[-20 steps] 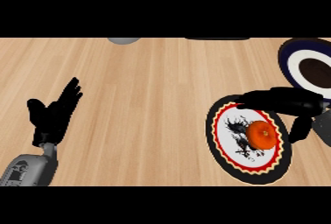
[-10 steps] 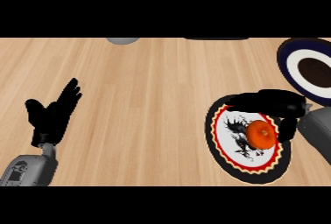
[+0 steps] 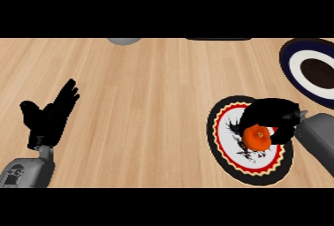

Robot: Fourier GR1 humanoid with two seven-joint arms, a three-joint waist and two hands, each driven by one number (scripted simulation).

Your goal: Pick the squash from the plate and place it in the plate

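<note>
An orange squash [image 3: 257, 136] lies on a plate [image 3: 225, 148] with a black, red and cream patterned rim at the right of the counter. My right hand [image 3: 271, 114] hangs over the squash's far side, fingers curled down around it and touching it. A second plate [image 3: 297, 59], dark blue with a white ring and a dark centre, sits at the far right, cut by the view's edge. My left hand [image 3: 49, 117] rests open at the left, fingers pointing up, well away from both plates.
A grey round object [image 3: 124, 40] shows at the counter's far edge, left of centre. A dark flat object [image 3: 218, 39] lies along the far edge to its right. Bare wooden counter spans the space between my two hands.
My right hand has drawn in and lowered over the squash, its fingers curling closer round it. The right forearm has come further into view. The left hand has shifted slightly to the left.
</note>
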